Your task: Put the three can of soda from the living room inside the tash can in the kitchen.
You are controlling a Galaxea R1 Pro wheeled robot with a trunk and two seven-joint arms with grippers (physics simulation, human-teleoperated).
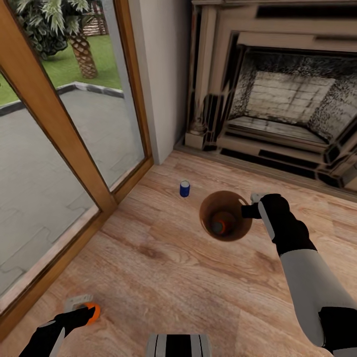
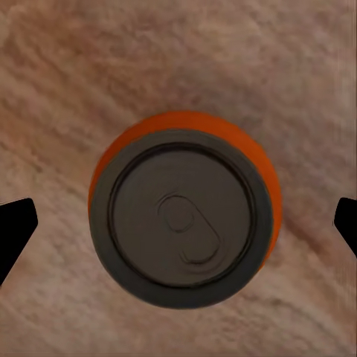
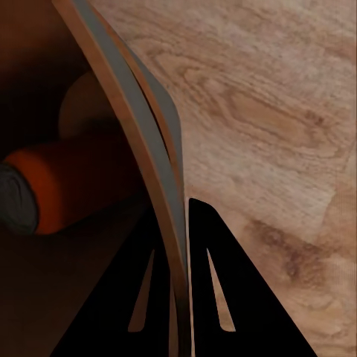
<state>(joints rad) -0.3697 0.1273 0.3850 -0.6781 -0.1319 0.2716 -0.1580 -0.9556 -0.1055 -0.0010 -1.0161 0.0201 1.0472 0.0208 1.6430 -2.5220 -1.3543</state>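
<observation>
A blue soda can [image 1: 184,188] stands upright on the wood floor near the wall corner. Just to its right is the trash can [image 1: 212,204], tan-brown inside, with an orange can [image 1: 221,226] lying in its bottom. My right gripper [image 1: 246,211] is shut on the trash can's rim [image 3: 126,111]; the right wrist view shows the rim pinched between both fingers and the orange can [image 3: 63,190] inside. At the bottom left, my left gripper [image 1: 85,313] hangs open over a second orange can [image 1: 93,311]. This can [image 2: 182,216] stands upright between the spread fingertips [image 2: 16,227], which do not touch it.
Wood-framed glass doors [image 1: 54,129] run along the left, with a patio and garden outside. The ornate fireplace [image 1: 277,99] fills the back right behind a white wall corner [image 1: 158,74]. My base [image 1: 178,344] shows at the bottom edge.
</observation>
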